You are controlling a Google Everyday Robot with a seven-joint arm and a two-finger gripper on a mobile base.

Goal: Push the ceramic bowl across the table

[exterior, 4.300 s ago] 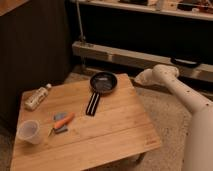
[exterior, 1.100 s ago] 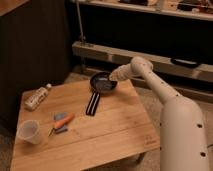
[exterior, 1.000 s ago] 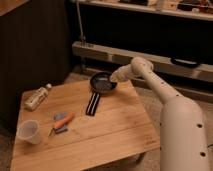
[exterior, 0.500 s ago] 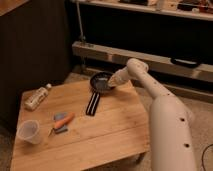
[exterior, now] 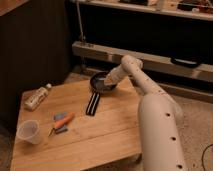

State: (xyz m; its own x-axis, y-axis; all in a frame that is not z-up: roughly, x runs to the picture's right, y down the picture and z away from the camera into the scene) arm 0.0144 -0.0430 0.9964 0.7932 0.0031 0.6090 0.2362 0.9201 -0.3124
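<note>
The ceramic bowl (exterior: 100,82) is dark and glossy and sits near the far edge of the light wooden table (exterior: 112,131). My gripper (exterior: 108,83) is shut. It reaches down from the white arm's wrist onto the bowl's right side and covers part of its rim. Whether it touches the rim or the inside, I cannot tell.
A long black bar with a pale stripe (exterior: 93,103) lies just in front of the bowl. An orange-handled tool (exterior: 64,121) and a translucent plastic cup (exterior: 29,131) are at the front left, and a bottle (exterior: 37,96) lies at the left edge. Shelving runs behind the table.
The arm has swung in from the right, and the gripper has come down onto the bowl's right side. The bowl has hardly shifted.
</note>
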